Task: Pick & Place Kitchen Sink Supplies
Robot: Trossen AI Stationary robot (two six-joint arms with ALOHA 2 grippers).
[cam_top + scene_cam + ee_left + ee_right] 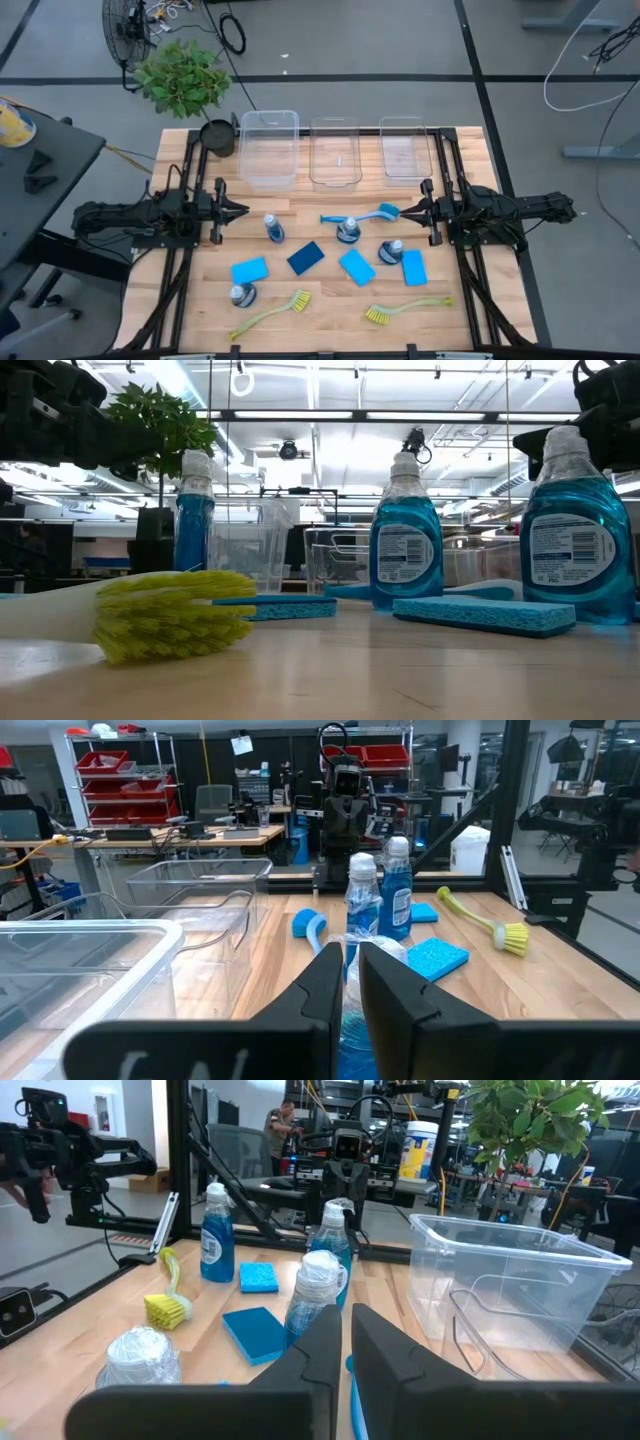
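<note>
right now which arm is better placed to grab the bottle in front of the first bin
Left. The left gripper sits beside that bottle, which stands just before the leftmost bin. The right gripper waits across the table, with other bottles nearer to it.

Four blue bottles [273, 228] with pale caps were stood upright across the middle of the table [330, 320]. Four flat blue sponges [249, 270], one darker [306, 257], were laid among them. A blue brush [362, 215] lay behind, and two yellow-green brushes [270, 311] nearer the front edge.
</note>
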